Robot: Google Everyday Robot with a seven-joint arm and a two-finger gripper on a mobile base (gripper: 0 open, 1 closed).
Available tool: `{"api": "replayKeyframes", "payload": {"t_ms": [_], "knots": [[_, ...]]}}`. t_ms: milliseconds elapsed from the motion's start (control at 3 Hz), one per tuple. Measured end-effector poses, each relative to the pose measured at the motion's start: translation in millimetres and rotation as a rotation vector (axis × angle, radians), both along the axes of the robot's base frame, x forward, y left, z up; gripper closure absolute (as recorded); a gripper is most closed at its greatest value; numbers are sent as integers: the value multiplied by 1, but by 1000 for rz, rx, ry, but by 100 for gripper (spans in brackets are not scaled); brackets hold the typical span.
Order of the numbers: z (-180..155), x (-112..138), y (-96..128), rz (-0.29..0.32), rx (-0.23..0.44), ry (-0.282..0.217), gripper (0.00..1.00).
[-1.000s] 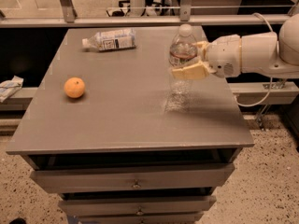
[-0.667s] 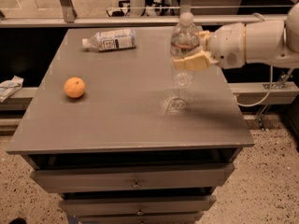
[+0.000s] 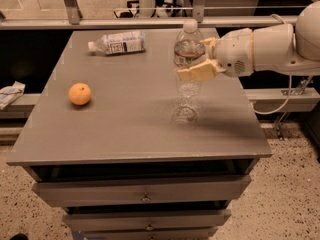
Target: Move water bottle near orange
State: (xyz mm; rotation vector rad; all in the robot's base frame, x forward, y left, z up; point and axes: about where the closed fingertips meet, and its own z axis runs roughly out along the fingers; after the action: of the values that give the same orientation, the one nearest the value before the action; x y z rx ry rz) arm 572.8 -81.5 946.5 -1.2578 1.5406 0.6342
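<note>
Above the table's [image 3: 125,134] right half, your gripper [image 3: 194,60] clamps the water bottle [image 3: 188,46], seemingly lifted clear — pickup done. You've yet to carry it left to the orange [image 3: 80,94], well apart.

**A:** Item one, the table [image 3: 125,134]. What is on the left?

**B:** One orange [image 3: 80,94], near the left edge. Behind it, toward the far edge, a lying bottle [image 3: 117,43].

**A:** And on the right?

**B:** One water bottle [image 3: 189,49], upright, well right of the orange. The gripper [image 3: 192,59] comes in from the right and clasps its middle.

**A:** Below?

**B:** The drawers [image 3: 145,194], stacked at the front.
</note>
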Motion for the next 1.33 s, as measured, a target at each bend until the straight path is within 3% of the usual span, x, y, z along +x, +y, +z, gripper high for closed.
{"api": "replayKeyframes", "payload": {"t_ms": [333,1000,1333], "knots": [[-18,13,50,62,-12,-9,100],[-31,45,132,128,-49,-23,100],[-35,54,162,146,-24,-8,100]]}}
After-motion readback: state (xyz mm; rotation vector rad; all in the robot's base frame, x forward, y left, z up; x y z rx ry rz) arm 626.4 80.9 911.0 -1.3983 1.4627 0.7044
